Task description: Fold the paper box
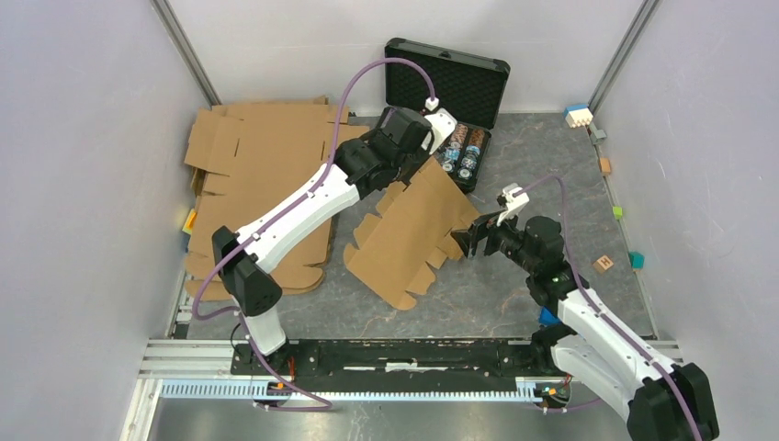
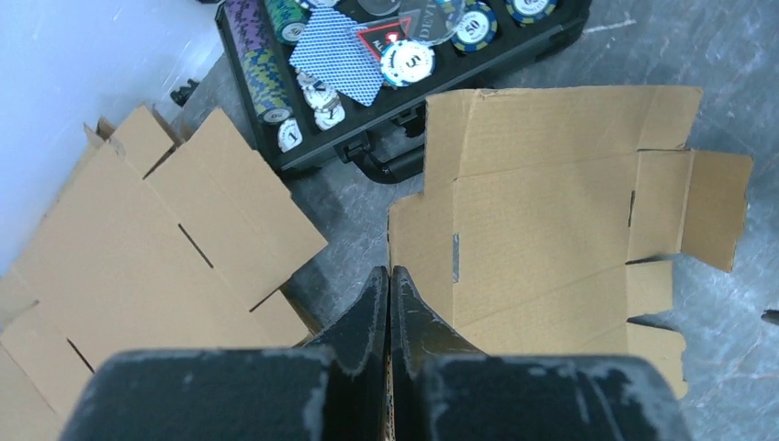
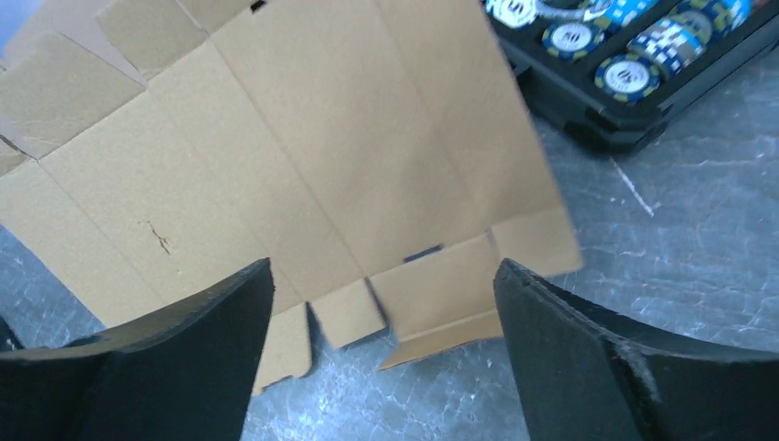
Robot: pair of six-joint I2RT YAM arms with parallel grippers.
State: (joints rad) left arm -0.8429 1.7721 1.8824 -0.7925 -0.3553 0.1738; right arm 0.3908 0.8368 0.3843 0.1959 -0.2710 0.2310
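We see the paper box (image 1: 404, 239) as an unfolded die-cut sheet near the middle of the tabletop (image 1: 551, 152). Its far corner is tilted up toward the chip case (image 1: 459, 87) at the far edge. The left gripper (image 2: 390, 272) is pressed closed on that raised edge, with a sliver of cardboard between its fingers. The right gripper (image 1: 473, 237) stands wide apart at the sheet's right side, holding nothing.

We judge the pinch to be the main risk. It grips only a thin margin, so a push from the right arm could pull the sheet free or crease it off the score lines. The raised corner could also catch on the case.

The top view shows the whole layout, including the bigger cardboard sheets (image 1: 266, 156) by the left edge. Only the left wrist view shows how little cardboard is pinched. Only the right wrist view shows the small tabs lying between the open fingers (image 3: 230, 312).
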